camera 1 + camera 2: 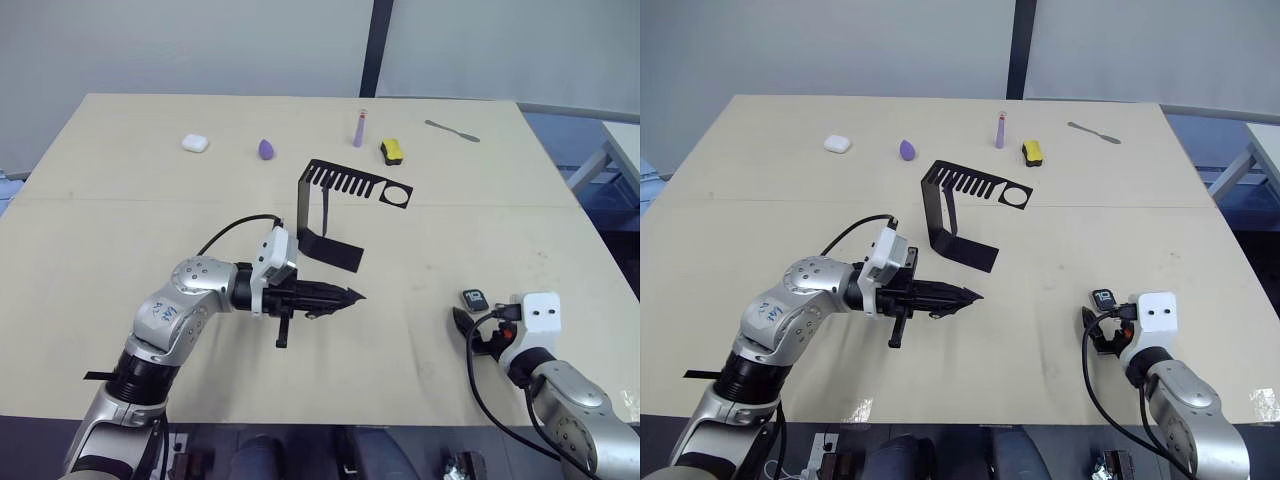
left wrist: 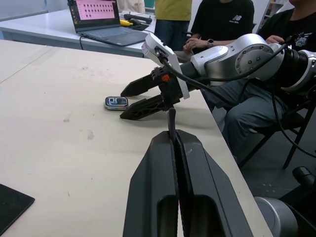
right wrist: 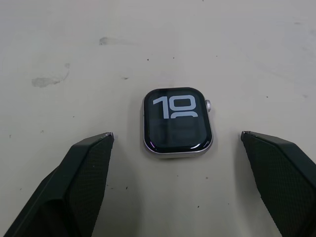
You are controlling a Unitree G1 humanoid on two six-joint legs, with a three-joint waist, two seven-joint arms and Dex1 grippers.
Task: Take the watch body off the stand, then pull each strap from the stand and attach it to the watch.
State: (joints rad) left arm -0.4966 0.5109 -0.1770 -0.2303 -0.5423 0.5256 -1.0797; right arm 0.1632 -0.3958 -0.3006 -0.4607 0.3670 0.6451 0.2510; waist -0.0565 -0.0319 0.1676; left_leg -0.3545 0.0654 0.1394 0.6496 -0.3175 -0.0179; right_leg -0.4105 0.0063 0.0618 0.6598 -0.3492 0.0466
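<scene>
Two grippers are over the table; check each in turn.

Left gripper: your left fingers are pressed together on a strap. In the left wrist view you see the thin dark band pinched in the seam between the two black fingers and sticking out past their tips. The gripper lies nearly level above the table, pointing toward the right gripper, just in front of the stand's base foot.

Right gripper: your right fingers are spread wide, one on each side of the watch body, and touch neither side of it. The watch body lies flat on the table, screen up, with white digits showing and its crown toward one finger. From the head camera you find it near the table's right front edge, just beyond the right gripper's fingertips.

Stand: it stands near the table centre, well apart from the watch body, with its slotted top plate and round hole facing up.

Further back, along the far side of the table, you see a white case, a purple teardrop object, an upright lilac tube, a yellow-and-black object and a grey flat tool.
</scene>
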